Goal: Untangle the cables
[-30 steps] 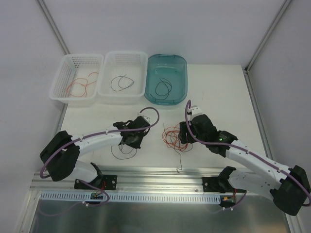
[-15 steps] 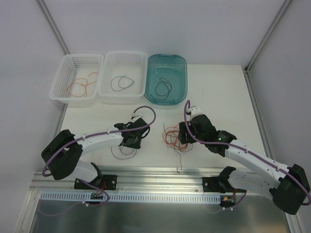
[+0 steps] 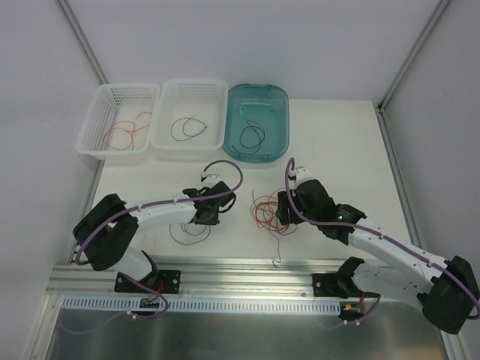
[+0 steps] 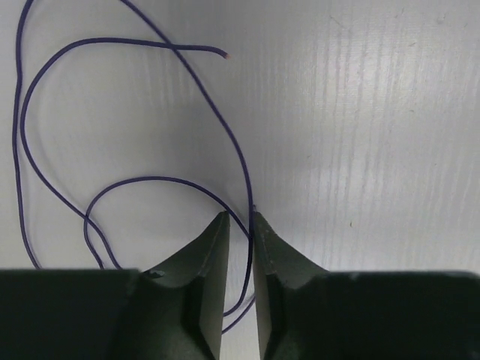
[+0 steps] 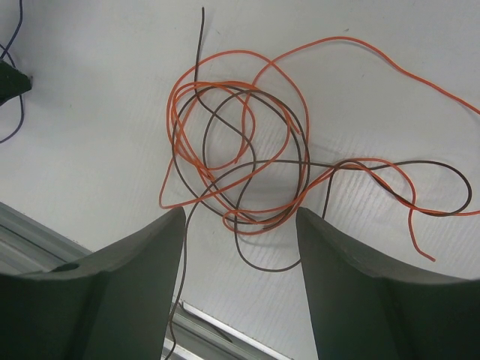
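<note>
A tangle of red-orange and dark cables (image 5: pixel 294 137) lies on the white table, also in the top view (image 3: pixel 265 210). My right gripper (image 5: pixel 240 214) is open, hovering over the tangle's right side with nothing between its jaws; it shows in the top view (image 3: pixel 283 213). A separate dark purplish cable (image 4: pixel 46 152) curls on the table left of centre (image 3: pixel 187 233). My left gripper (image 4: pixel 238 217) is down at the table, its jaws drawn to a narrow gap with a strand of this cable running between them; it shows in the top view (image 3: pixel 209 213).
At the back stand a white basket (image 3: pixel 96 120) holding a red-orange cable (image 3: pixel 124 133), a second white basket (image 3: pixel 169 112) holding a black cable (image 3: pixel 187 127), and a teal bin (image 3: pixel 279 105) holding a dark cable (image 3: pixel 252 136). A metal rail (image 3: pixel 247 270) runs along the near edge.
My left gripper has shifted slightly right and farther back, toward the dark cable's upper end. The right arm and the tangle have barely moved.
</note>
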### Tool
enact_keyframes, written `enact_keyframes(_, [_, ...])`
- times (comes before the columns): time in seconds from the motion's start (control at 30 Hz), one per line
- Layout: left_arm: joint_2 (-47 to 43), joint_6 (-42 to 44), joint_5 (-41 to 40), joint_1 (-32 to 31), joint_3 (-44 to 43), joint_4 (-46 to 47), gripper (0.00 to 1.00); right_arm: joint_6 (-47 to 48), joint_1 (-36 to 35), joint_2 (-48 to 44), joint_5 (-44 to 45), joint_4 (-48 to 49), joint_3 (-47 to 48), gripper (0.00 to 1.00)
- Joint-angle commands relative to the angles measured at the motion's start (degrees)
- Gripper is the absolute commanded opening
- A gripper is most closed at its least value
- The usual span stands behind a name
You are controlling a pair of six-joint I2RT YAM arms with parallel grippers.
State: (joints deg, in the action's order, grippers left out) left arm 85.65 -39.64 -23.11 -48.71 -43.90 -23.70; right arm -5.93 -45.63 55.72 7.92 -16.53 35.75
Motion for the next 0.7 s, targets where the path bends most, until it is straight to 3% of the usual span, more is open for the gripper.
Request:
enact_keyframes(0.0, [3.2, -1.7, -0.4, -0.1, 0.5, -1.2, 0.16, 0.0, -0.3, -1.8, 0.4, 0.9, -0.4, 0.64])
enact_keyframes(0.07, [3.4, -1.6, -0.3, -0.1, 0.4, -1.2, 0.09, 0.0, -0.3, -1.8, 0.7, 0.8, -0.4, 0.64])
enact_keyframes(0.1, [3.4, -1.7, -0.3, -0.2, 0.5, -1.3, 0.0, 0.1, -0.3, -1.9, 0.8, 0.8, -0.4, 0.64])
enact_keyframes(0.43, [-5.5, 3.4, -0.1, -0.4, -0.3, -1.6, 0.0, 0.2, -0.3, -1.9, 1.1, 0.7, -0.3, 0.64])
enact_keyframes(0.67, [-16.7, 10.0, -3.6, -0.2, -8.5, -8.3, 0.0, 0.3, -0.3, -2.0, 1.6, 0.5, -0.2, 0.64])
